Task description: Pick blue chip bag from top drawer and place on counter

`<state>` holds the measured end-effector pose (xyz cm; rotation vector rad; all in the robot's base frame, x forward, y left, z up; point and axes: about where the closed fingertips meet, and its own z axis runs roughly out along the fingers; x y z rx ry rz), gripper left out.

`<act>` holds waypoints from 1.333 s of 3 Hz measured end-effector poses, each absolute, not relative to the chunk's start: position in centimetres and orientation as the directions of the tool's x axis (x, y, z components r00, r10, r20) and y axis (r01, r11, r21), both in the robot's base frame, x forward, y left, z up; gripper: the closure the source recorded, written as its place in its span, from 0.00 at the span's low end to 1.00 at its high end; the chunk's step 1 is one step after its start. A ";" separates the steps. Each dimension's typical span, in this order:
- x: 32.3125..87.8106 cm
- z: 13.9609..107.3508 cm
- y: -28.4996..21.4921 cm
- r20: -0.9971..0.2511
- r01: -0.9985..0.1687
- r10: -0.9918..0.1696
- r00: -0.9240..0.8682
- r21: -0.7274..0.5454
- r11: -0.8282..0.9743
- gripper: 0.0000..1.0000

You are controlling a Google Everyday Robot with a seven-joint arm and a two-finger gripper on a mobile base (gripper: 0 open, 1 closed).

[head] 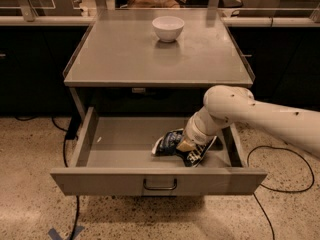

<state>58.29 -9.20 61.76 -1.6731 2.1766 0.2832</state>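
Observation:
The top drawer (100, 180) is pulled open below the counter (125, 54). The blue chip bag (170, 143) lies crumpled on the drawer floor at the right of middle. My white arm reaches in from the right and bends down into the drawer. My gripper (184, 146) is down on the bag, its end pressed into the foil. The wrist partly covers the fingers.
A white bowl (168, 28) stands at the back of the counter. Dark cabinets under a pale ledge (40, 20) run behind. Black cables (64, 154) lie on the speckled floor at both sides of the drawer.

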 end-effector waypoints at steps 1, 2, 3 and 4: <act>58.1 63.1 -9.0 -0.408 -0.963 -0.889 -0.208 -0.073 0.259 1.00; 57.7 64.9 -8.7 -0.411 -0.968 -0.892 -0.188 -0.078 0.239 1.00; 57.2 67.0 -8.3 -0.416 -0.973 -0.895 -0.163 -0.083 0.216 1.00; 56.7 68.7 -8.0 -0.422 -0.978 -0.895 -0.143 -0.081 0.194 1.00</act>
